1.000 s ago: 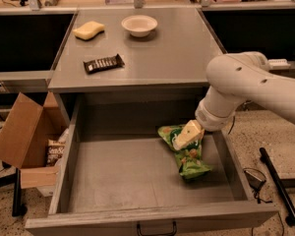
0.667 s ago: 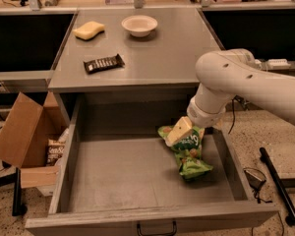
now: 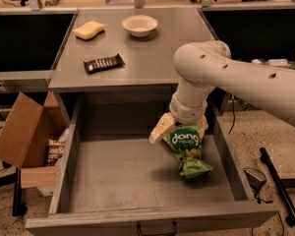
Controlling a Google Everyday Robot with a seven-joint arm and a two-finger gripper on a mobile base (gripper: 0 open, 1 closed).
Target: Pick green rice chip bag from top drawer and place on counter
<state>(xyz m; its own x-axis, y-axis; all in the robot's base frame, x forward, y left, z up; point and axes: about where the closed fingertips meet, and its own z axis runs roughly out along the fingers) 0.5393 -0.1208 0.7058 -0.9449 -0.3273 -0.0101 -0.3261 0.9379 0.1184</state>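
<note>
Grey table (image 3: 152, 58) at back, one. Below it one drawer (image 3: 113, 176), pulled out, dark handle (image 3: 157, 228) on front. One white arm (image 3: 236, 77) reaching in from right, down into drawer's right rear. One cardboard box (image 3: 17, 136) on floor, left of drawer. One green chip bag (image 3: 188, 146) in drawer's right half, long axis near vertical in view, top end up at claw, bottom end pointing down toward drawer front, tilted slightly right. White "dang" on dark green round logo, readable, face to camera. On table: one white bowl (image 3: 139, 24), one dark candy bar (image 3: 104, 63), one yellow sponge (image 3: 89, 29). Claw (image 3: 181, 127) open at bag's top end.
</note>
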